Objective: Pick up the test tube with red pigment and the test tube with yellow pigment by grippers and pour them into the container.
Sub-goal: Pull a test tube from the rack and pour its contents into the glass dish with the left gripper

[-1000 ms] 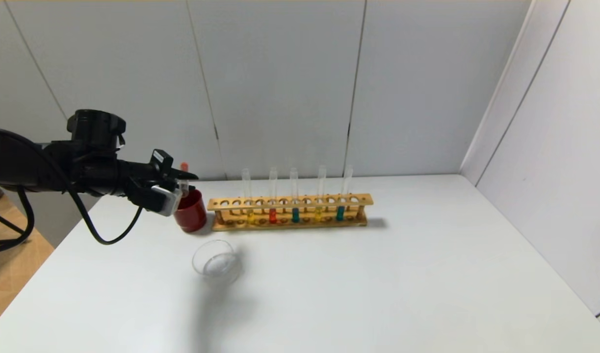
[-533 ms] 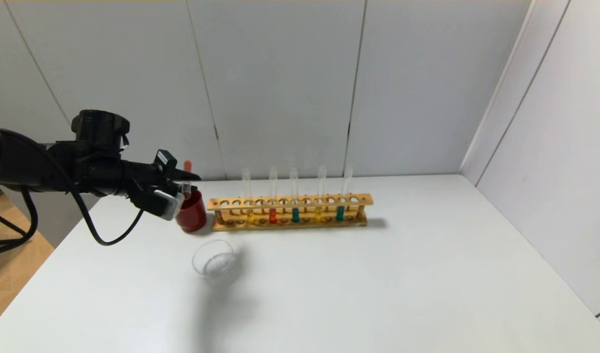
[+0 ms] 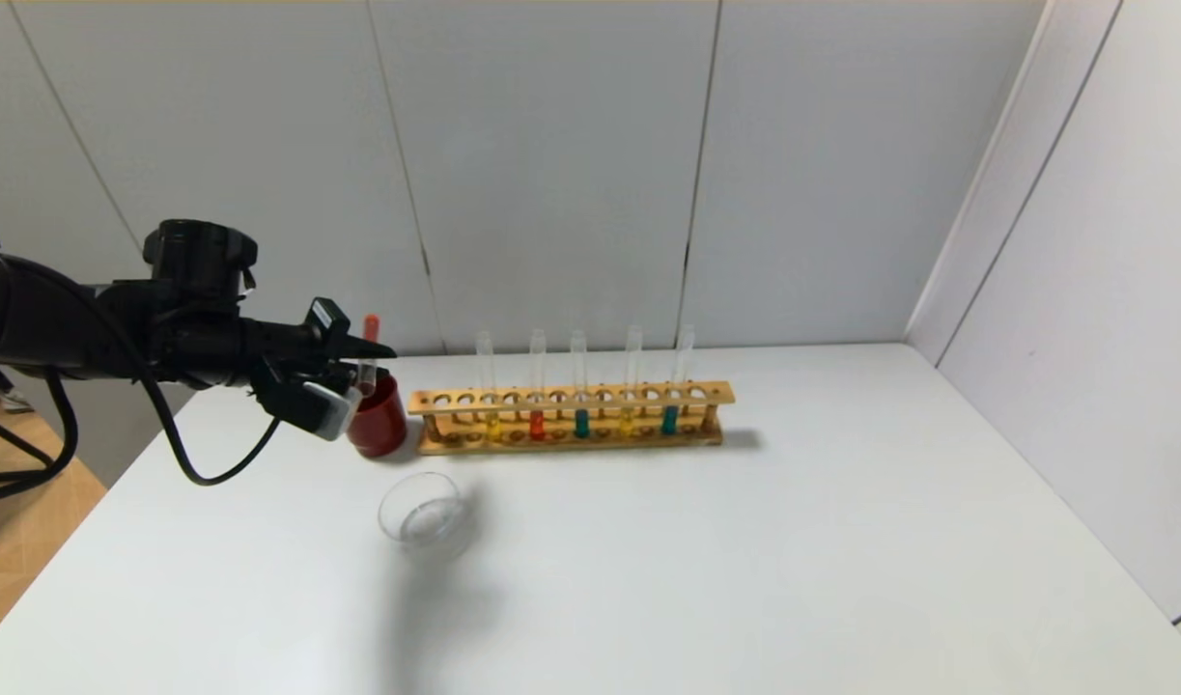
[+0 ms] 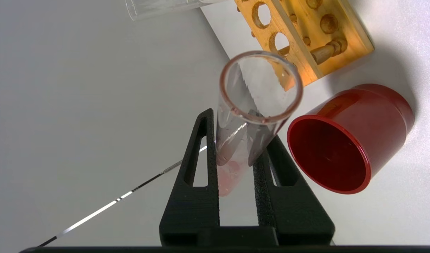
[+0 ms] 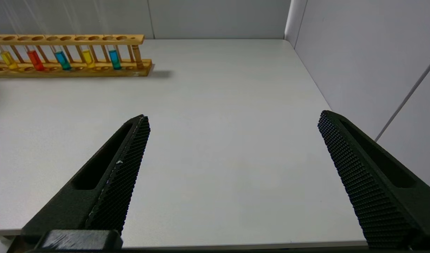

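Left gripper [image 4: 236, 140] holds tube [image 4: 250, 116] beside red cup [image 4: 341, 140], rack [image 3: 571, 415].

The black left gripper [image 3: 366, 359], clamped on a slim clear glass test tube with an orange-red tip [image 3: 369, 340], sits about where it was before, close to the opaque dark red cup [image 3: 377, 419]; the tube stands much as it did.

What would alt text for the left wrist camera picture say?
The left gripper is shut on a nearly empty test tube with pink residue, its open mouth beside a dark red cup. A wooden rack stands behind on the white table.
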Controlling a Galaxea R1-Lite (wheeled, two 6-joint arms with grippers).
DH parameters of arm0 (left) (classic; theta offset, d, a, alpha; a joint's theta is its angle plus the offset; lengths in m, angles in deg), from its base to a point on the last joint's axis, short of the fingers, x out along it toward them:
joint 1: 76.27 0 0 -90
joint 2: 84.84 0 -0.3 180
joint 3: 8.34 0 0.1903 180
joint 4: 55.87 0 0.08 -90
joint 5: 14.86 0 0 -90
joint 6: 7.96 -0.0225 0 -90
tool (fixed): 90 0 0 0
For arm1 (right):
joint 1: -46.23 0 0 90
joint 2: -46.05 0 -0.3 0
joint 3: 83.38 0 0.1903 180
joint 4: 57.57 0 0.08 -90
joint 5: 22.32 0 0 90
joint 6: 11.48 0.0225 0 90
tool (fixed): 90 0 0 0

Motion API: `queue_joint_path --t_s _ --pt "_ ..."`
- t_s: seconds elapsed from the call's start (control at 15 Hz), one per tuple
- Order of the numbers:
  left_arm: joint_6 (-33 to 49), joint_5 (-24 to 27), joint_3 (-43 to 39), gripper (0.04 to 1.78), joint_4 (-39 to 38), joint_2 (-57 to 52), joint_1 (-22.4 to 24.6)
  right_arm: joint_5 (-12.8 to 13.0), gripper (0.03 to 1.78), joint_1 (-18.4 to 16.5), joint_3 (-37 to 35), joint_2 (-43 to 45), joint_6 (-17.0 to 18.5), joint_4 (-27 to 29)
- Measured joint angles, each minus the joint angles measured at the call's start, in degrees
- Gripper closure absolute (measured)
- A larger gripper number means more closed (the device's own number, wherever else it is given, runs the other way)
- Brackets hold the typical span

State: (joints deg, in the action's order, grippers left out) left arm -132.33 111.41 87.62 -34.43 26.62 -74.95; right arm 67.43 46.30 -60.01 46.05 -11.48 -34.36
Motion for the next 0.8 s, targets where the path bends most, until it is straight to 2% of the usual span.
queue_joint_path --t_s 0.8 --pt "-2.0 -1.1 0.4 1.49 -2.0 1.3 -0.5 0.0 0.06 0.0 0.0 0.0 0.0 0.0"
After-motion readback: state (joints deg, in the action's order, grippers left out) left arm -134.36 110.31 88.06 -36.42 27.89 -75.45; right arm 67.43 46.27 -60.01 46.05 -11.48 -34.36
